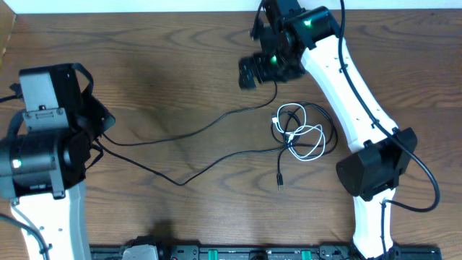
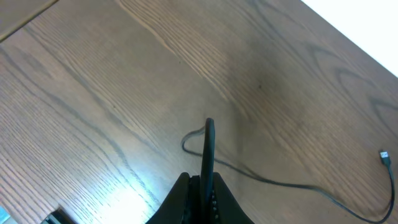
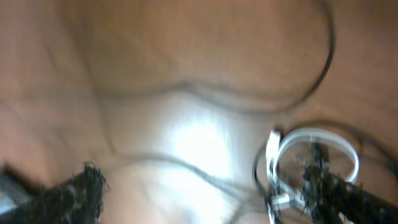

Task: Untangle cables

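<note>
Left pincer [image 2: 209, 124] is closed, a black cable [image 2: 267, 180] looping at its tips. Right pincer [image 3: 205, 193] gapes wide near the bench [image 1: 166, 65] far edge. White cable [image 3: 314, 130] lies coiled right of centre.

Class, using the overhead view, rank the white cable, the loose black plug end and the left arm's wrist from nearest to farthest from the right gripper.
1. The white cable: coiled just below the right gripper, slightly to its right.
2. The black plug end: lower still, beneath the coil.
3. The left arm's wrist: far across, at the table's left side.
</note>
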Controlling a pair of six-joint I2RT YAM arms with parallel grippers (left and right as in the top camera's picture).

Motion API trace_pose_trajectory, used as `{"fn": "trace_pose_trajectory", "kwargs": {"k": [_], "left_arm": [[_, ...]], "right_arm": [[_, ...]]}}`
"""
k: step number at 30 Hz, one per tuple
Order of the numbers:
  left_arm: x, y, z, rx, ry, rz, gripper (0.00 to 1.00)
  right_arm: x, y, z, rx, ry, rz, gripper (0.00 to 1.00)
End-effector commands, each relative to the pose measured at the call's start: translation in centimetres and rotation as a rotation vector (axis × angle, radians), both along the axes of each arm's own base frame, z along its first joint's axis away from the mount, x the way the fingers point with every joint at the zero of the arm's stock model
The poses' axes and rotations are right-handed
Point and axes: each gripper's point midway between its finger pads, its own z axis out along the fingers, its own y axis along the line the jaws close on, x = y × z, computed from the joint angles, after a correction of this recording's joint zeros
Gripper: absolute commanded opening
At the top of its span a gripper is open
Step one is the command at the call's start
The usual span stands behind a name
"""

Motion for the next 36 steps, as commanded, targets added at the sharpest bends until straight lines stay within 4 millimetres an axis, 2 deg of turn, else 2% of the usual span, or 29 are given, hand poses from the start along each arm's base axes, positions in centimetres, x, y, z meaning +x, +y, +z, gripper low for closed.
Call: {"fn": "trace_pose_trajectory", "kwargs": {"k": [1,3,5,7,9,15,17,18,20,25,31,34,35,36], "left_arm": [[0.3,0.2,-0.1,-0.006,0.005,0.015,0.08],[0.4,0.2,-0.2,-0.007,0.009,0.016,0.08],[0.5,0.2,-0.3,-0.007,0.013,0.016,0.08],[0.5,0.2,-0.3,-0.007,0.015,0.015,0.08],[0.5,0.2,-0.3,-0.007,0.015,0.015,0.08],[0.5,0.2,-0.3,-0.007,0.015,0.015,0.08],[0.5,0.2,-0.3,-0.007,0.015,0.015,0.08],[0.5,0.2,-0.3,-0.007,0.014,0.016,0.08],[0.5,0.2,-0.3,-0.007,0.013,0.016,0.08],[0.6,0.2,-0.3,-0.007,0.009,0.016,0.08],[0.6,0.2,-0.2,-0.006,0.007,0.016,0.08],[0.6,0.2,-0.2,-0.006,0.007,0.016,0.08],[0.6,0.2,-0.2,-0.006,0.007,0.016,0.08],[0.6,0.2,-0.2,-0.006,0.007,0.016,0.08]], "right_arm": [[-3.6,0.4,1.7,-0.016,-0.021,0.254,0.99],[-5.5,-0.2,0.7,-0.078,0.035,0.324,0.99],[-7.0,-0.1,-0.4,-0.105,0.08,0.385,0.99],[-8.1,0.3,-1.6,-0.125,0.101,0.456,0.99],[-8.7,0.2,-3.5,-0.198,0.094,0.539,0.95],[-7.9,-1.6,-9.5,-0.483,0.02,0.614,0.87],[-8.2,-1.7,-10.9,-0.502,0.023,0.625,0.7],[-8.3,-1.8,-11.6,-0.503,0.026,0.626,0.64],[-8.4,-1.6,-12.8,-0.491,0.022,0.624,0.64],[-8.8,-1.6,-16.0,-0.47,0.017,0.625,0.71],[-9.9,-2.5,-19.0,-0.476,0.032,0.63,0.68],[-10.2,-2.7,-19.8,-0.476,0.031,0.63,0.58],[-10.2,-2.7,-19.9,-0.475,0.031,0.628,0.52],[-10.1,-2.7,-20.0,-0.475,0.03,0.628,0.42]]}}
